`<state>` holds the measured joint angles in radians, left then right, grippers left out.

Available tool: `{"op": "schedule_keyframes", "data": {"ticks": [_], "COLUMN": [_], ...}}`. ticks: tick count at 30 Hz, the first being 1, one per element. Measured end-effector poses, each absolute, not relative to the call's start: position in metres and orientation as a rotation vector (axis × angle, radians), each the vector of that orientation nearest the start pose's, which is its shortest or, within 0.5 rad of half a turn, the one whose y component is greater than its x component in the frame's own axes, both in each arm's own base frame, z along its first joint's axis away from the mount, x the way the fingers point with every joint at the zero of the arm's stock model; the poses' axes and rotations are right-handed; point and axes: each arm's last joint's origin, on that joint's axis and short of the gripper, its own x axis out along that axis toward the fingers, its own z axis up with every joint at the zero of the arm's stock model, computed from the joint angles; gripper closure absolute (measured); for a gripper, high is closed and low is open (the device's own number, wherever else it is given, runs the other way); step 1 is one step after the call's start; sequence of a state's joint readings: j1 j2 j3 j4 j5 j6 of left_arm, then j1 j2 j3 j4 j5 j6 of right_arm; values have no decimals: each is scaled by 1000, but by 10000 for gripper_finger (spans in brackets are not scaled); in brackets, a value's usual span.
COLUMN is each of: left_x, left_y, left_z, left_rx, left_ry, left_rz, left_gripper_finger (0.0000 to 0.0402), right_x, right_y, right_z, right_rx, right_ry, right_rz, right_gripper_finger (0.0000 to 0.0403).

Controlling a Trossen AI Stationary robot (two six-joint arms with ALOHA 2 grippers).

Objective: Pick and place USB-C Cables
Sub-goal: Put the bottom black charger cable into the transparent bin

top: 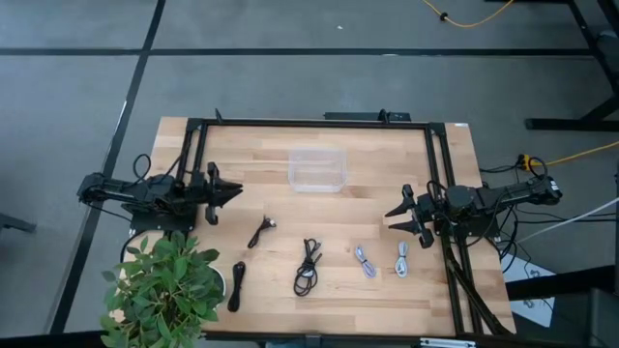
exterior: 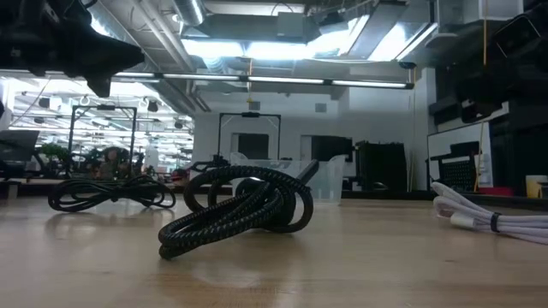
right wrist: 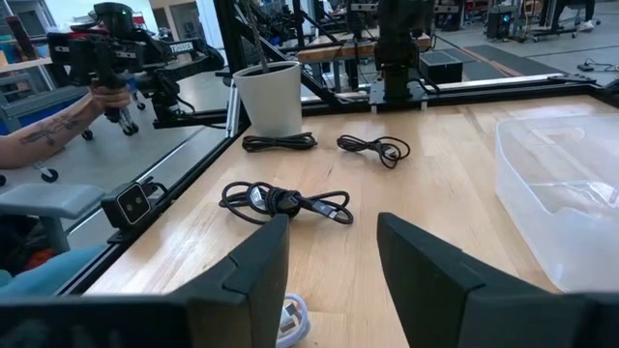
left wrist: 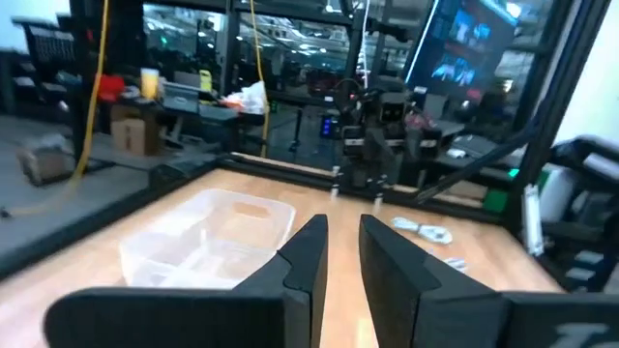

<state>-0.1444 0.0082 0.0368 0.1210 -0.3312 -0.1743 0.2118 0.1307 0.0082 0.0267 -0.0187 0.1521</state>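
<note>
Five USB-C cables lie in a row on the wooden table's near half. Three are black (top: 261, 232) (top: 237, 285) (top: 308, 266), one is grey (top: 365, 261) and one is white (top: 402, 258). In the low view a black braided cable (exterior: 240, 210) lies closest, with another black one (exterior: 111, 192) at the left and a white one (exterior: 488, 218) at the right. My left gripper (top: 235, 193) (left wrist: 340, 242) hovers over the table's left side, open by a narrow gap. My right gripper (top: 391, 215) (right wrist: 334, 251) hovers at the right, partly open and above the white cable (right wrist: 290, 319). Neither touches anything.
A clear plastic container (top: 316, 169) (left wrist: 208, 242) (right wrist: 561, 193) stands on the far middle of the table. A potted plant (top: 164, 285) in a white pot (right wrist: 269, 97) sits at the near left corner. A black frame rims the table. A person's forearm (right wrist: 48, 130) shows beyond the table.
</note>
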Motion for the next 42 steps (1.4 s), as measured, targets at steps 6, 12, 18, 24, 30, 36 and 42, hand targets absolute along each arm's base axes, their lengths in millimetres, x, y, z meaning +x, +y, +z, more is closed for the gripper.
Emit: {"op": "schedule_keyframes", "data": {"ticks": [6,12,18,24,30,36,42], "left_x": [94,94,94,94,92,86,82], "left_y": [-6,-6,-6,-6,-2,1,1], "left_z": [187,187,187,186,189,203,217], "left_rx": [-207,-177,-179,-175,-216,-204,-285], "left_ry": [-162,-159,-159,-143,-164,1,206], "left_rz": [114,123,123,128,254,331,356], "left_gripper_finger": [345,345,345,345,345,345,345], "right_x": [103,103,100,100,100,100,100], "right_y": [22,21,21,21,21,19,16], "right_z": [161,175,193,193,194,194,194], "right_rx": [185,364,330,284,280,215,227], "right_ry": [90,-38,-230,-244,-247,-263,-270], "right_rz": [216,202,231,227,227,164,59], "right_gripper_finger": [239,239,239,239,239,239,239]}}
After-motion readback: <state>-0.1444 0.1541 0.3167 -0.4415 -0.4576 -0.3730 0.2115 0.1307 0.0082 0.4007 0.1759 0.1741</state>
